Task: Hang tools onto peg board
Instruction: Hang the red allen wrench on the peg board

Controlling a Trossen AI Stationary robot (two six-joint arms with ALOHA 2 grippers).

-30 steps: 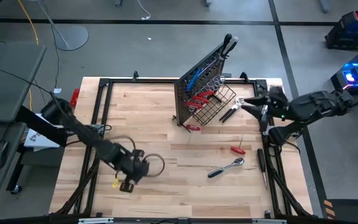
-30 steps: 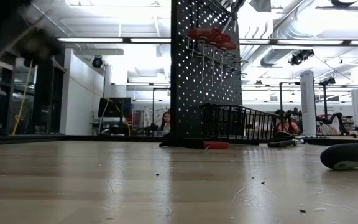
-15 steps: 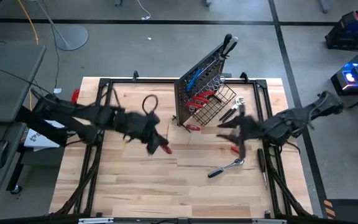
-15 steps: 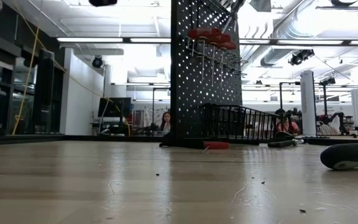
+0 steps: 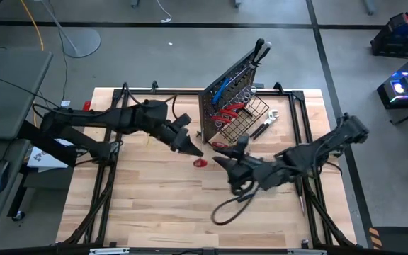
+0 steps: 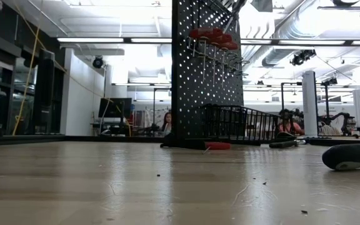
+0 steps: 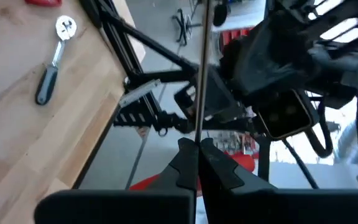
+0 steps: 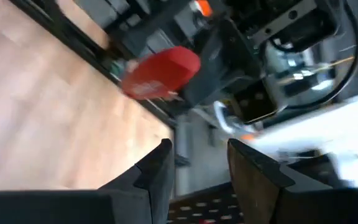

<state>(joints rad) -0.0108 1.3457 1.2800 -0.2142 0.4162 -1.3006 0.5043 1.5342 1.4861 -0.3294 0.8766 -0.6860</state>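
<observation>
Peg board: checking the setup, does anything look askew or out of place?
The peg board stands turned askew to the table's edges, and a red-handled screwdriver lies at its foot, not hung.

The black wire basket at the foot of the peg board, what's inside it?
From above, the black wire basket shows red-handled screwdrivers over it, hanging from the black perforated peg board. Whether anything lies on its floor is hidden.

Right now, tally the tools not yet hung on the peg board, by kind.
Chrome ratchet: 1
Red-handled screwdrivers: 3 (one in the left tool, handle at; one at the peg board foot; one beside the ratchet)
Wrench: 1
Black-handled screwdriver: 1
Total: 6
</observation>
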